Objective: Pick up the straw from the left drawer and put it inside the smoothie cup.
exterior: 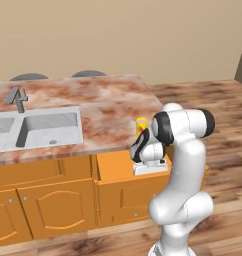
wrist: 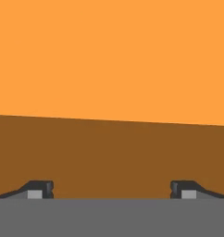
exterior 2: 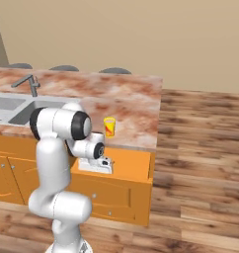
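Orange right drawer [exterior 2: 134, 165] pulled out, pincer [wrist: 112, 190] spread wide inside, smoothie cup [exterior 2: 109, 126] behind.

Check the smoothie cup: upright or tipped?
Upright. The smoothie cup stands on the counter near its front edge, open mouth up.

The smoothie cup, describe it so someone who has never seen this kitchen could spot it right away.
Find the marble countertop and follow it right, past the sink, to the front edge. Above the open orange drawer stands the smoothie cup, small, yellow, tapered, with red-orange blotches, the only object standing on that stretch.
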### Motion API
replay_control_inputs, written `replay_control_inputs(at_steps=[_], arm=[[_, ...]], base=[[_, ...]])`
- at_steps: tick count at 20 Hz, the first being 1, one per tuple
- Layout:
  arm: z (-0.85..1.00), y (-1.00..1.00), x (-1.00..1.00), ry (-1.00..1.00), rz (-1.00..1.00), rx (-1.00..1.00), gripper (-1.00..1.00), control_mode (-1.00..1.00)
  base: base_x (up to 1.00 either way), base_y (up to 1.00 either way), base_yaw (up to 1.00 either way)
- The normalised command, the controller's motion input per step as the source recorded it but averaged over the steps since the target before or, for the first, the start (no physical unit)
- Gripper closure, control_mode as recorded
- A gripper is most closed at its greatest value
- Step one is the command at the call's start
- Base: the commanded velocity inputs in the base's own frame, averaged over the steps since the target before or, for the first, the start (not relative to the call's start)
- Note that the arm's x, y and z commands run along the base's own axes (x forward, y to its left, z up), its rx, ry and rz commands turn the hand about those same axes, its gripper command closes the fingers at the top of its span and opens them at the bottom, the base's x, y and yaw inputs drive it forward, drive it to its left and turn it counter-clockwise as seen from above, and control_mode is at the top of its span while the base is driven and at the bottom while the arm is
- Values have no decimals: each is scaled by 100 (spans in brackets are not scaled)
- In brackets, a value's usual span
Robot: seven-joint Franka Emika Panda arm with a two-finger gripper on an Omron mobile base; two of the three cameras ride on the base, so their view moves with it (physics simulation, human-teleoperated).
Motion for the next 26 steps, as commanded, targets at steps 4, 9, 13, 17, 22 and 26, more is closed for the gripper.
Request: replay_control_inputs(at_steps=[4,9,13,17,22,26], arm=[[-5,-10,-100,2,6,0,-100,-100],[1,-5,-100,-1,9,0,-100,-100],[34,0,-49,-16,4,1,-100,-100],[33,0,4,-17,0,5,-100,-100],[14,0,33,-13,0,6,-100,-100],[2,0,52,-7,0,5,-100,-100]], base=[[0,0,0],[0,0,0],[0,0,0],[0,0,0],[0,0,0],[0,0,0]])
